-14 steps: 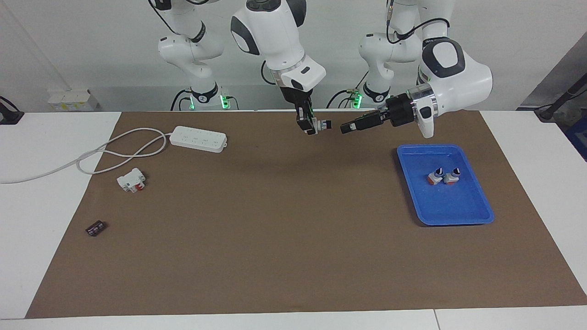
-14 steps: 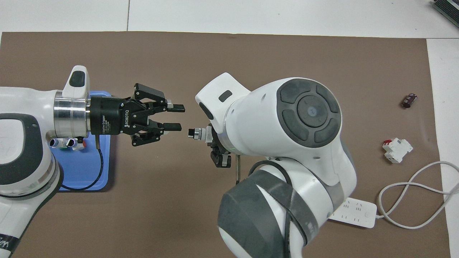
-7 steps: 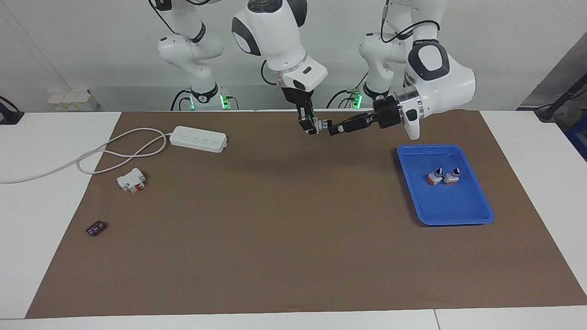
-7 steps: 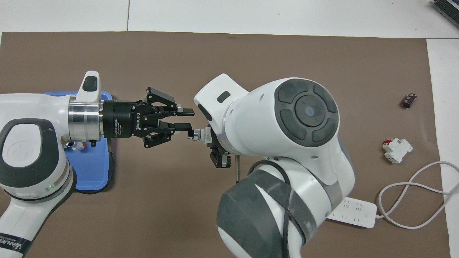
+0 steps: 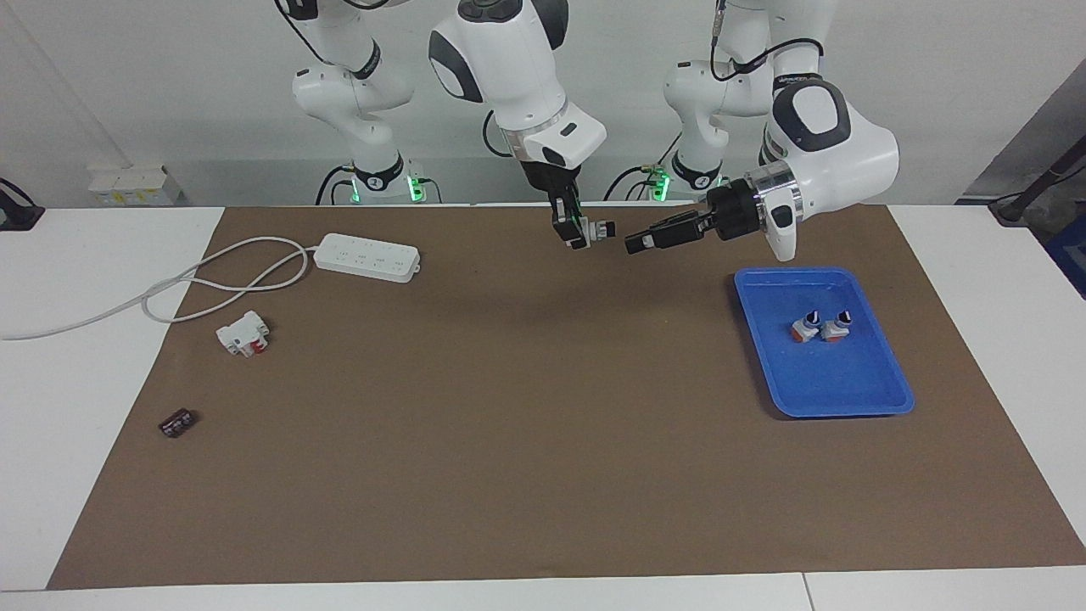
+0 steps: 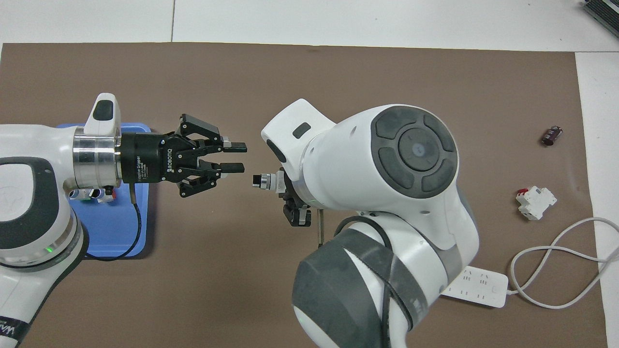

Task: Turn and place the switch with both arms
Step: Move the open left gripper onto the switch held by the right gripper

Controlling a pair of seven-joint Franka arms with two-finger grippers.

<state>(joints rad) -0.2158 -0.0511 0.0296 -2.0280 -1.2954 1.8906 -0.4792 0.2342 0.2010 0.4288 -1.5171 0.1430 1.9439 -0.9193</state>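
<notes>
The right gripper (image 5: 579, 235) is hanging in the air over the brown mat (image 5: 526, 441) at the robots' end of the tabletop (image 5: 102, 475), clenched on the switch (image 5: 594, 231), and the switch's black knob is sticking out sideways toward the left gripper (image 6: 236, 156). That left gripper is lying level, its fingers (image 6: 238, 145) parted with a clear gap between them, pointing straight at the knob but standing just apart from it, grasping nothing. Toward the left arm's end of the tabletop the blue tray (image 5: 857, 395) is sitting on the mat, with two small orange-ended switches (image 5: 820, 327) resting side by side in it. Toward the right arm's end, a white power strip (image 5: 366, 256) is lying near the robots with its cable (image 5: 195, 288) looping off the mat, a white block with red parts (image 5: 243, 333) is sitting farther out, and a small dark part (image 5: 176, 422) is lying farther out again.
</notes>
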